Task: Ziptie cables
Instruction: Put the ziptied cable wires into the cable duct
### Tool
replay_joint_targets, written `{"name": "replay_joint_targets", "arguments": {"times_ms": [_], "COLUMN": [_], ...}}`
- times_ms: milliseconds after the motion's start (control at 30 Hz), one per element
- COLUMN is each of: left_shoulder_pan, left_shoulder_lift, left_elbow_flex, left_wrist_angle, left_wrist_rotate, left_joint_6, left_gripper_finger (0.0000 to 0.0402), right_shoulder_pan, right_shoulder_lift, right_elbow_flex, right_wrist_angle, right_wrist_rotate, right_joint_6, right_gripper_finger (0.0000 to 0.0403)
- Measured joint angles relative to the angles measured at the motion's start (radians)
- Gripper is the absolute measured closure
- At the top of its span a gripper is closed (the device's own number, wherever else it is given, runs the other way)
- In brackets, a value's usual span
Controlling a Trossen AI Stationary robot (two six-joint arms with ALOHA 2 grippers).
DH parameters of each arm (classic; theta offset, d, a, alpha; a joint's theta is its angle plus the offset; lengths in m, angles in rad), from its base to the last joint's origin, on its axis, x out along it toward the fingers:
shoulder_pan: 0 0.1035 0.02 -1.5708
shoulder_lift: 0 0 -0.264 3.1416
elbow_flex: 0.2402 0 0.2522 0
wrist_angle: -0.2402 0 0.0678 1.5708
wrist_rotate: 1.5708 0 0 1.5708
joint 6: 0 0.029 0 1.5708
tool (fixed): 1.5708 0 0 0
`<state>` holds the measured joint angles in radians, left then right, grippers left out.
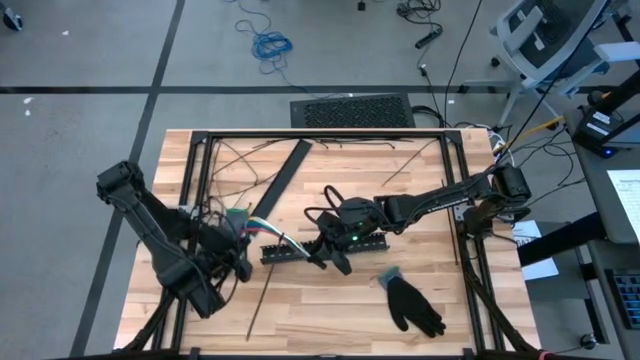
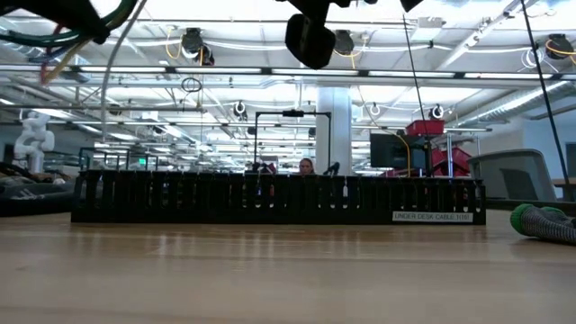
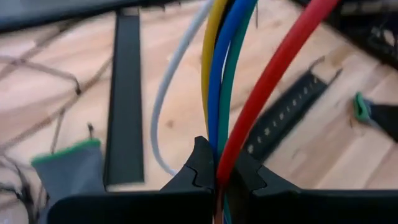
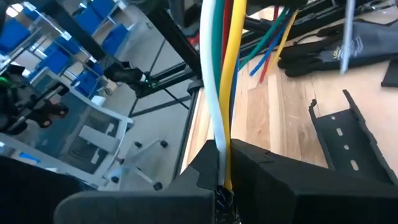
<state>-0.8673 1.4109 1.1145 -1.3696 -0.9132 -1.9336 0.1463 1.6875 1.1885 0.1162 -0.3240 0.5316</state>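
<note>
From my remote station, the left gripper (image 1: 232, 243) sits clamped on one end of the cables (image 1: 268, 231), its fingers pinching red, blue, green and yellow strands with a grey one looping free beside them. The bundle runs across the middle of the table, lifted off the wood, to the right gripper (image 1: 322, 250), which is clenched on the other end; its wrist view shows white, green and yellow wires passing between its closed fingers.

I judge the job to be at the tying stage: the wires are held slack between both grippers, but the black zip tie around them still has its long tail hanging down, so the actual fastening appears not yet done. With both grippers occupied, how the tie gets tightened is unclear to me.

Below the bundle lies a black slotted strip (image 1: 283, 254); in the low view it stands as a long dark wall labelled as an under-desk cable tray. A second flat black strip (image 1: 284, 172) lies diagonally toward the far side. Thin black strands trail over the wooden table (image 1: 420, 310), which is ringed by a black frame (image 1: 320, 134). A black glove (image 1: 410, 303) rests near the front right.

Beyond the table, a coiled blue cord (image 1: 270, 44) lies on the grey floor, and an office chair (image 1: 545, 35) stands at far right.
</note>
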Motion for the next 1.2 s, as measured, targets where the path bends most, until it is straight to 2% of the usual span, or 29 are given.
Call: {"name": "replay_joint_targets", "arguments": {"times_ms": [300,367,467,567,700,800,1000,1200], "left_shoulder_pan": [0.003,0.003,-0.001,-0.002,-0.009,-0.012,-0.051,-0.096], "left_shoulder_lift": [0.076,0.081,0.085,0.079,0.078,0.071,0.08,0.08], "left_elbow_flex": [0.017,0.017,0.017,0.028,0.084,0.089,0.098,0.098], "left_wrist_angle": [0.033,0.028,0.002,-0.051,-0.209,-0.197,-0.2,-0.2], "left_wrist_rotate": [0.078,0.124,0.137,0.163,0.17,0.155,0.216,0.319], "left_joint_6": [-0.001,0.0,0.0,-0.001,-0.061,-0.052,-0.113,-0.16], "left_gripper_finger": [0.0387,0.0387,0.0387,0.0387,0.0387,0.0387,0.0387,0.0387], "right_shoulder_pan": [0.003,0.002,0.005,0.006,0.006,0.005,-0.002,-0.002], "right_shoulder_lift": [0.0,0.0,0.0,0.0,0.0,0.0,0.0,0.0], "right_elbow_flex": [0.0,0.0,0.0,0.0,0.0,0.0,0.0,0.0], "right_wrist_angle": [-0.097,-0.101,-0.089,-0.089,-0.081,-0.081,-0.074,-0.075], "right_wrist_rotate": [0.002,0.002,0.002,0.004,0.009,0.009,0.009,0.009], "right_joint_6": [-0.002,-0.009,-0.01,-0.011,-0.012,-0.013,-0.017,-0.02], "right_gripper_finger": [0.0399,0.0399,0.0399,0.0399,0.0399,0.0399,0.0399,0.0399]}}
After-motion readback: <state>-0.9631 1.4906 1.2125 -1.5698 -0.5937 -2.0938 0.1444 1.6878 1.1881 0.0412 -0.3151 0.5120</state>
